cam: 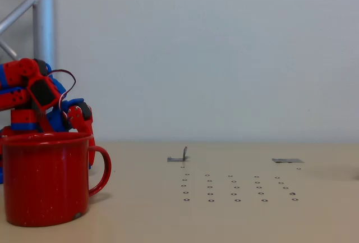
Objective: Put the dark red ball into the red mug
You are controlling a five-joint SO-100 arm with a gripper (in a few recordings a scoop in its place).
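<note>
Fixed view, one red mug point(45, 178) (handle right), one arm point(39, 100)

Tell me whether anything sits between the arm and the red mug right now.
Nothing visible does. The red mug stands in front of the arm in the fixed view, hiding its lower part, so the jaws' state cannot be told.

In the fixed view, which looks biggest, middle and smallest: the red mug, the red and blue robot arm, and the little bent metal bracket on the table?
1. Bright red speckled enamel mug, though it stands nearest the camera, which inflates it.
2. Red-and-blue robot arm, partly hidden behind the mug, so these two are unsure.
3. Small bent grey metal bracket, clearly smallest.
</note>
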